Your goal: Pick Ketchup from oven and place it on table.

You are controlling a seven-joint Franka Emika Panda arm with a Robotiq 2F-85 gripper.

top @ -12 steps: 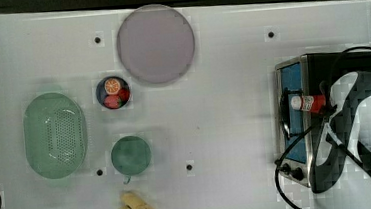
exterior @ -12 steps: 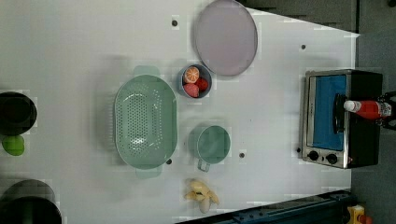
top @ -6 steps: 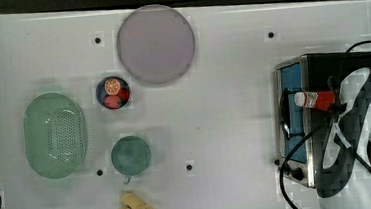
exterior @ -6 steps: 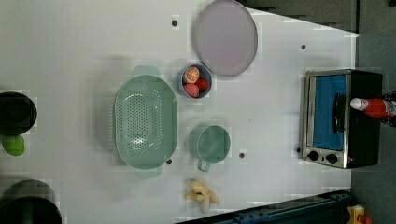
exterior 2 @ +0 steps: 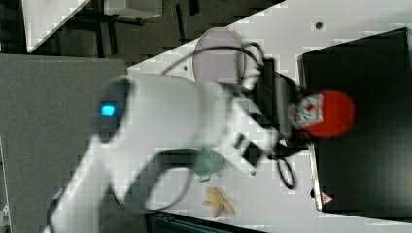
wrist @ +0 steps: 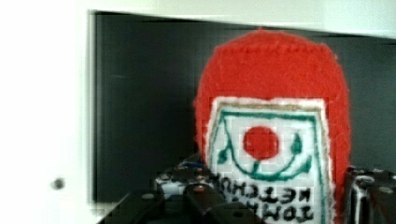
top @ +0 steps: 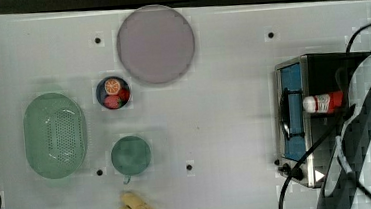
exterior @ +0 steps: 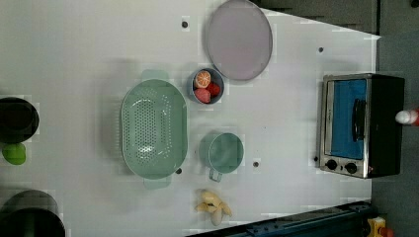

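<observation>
The ketchup (top: 325,102), a red bottle with a white cap, lies level over the black top of the oven (top: 291,76), its cap pointing toward the oven's blue glass door. My gripper (wrist: 275,196) is shut on the bottle, with a dark finger on each side of its white label (wrist: 268,154). In the right view the gripper (exterior 2: 291,116) holds the red bottle (exterior 2: 328,114) above the oven's top (exterior 2: 369,160). The left view has just the white cap (exterior: 406,117), beyond the oven (exterior: 363,123). The white table (top: 224,106) spreads to the top view's left of the oven.
On the table stand a round grey-lilac plate (top: 155,43), a small bowl of fruit (top: 113,92), a green colander (top: 55,135), a green mug (top: 131,155) and a yellow banana toy (top: 136,208). Black cables (top: 299,176) hang past the oven's knob end.
The ketchup has drifted toward the back of the oven, to the left view's right, with the gripper still on it. The arm has shifted with it.
</observation>
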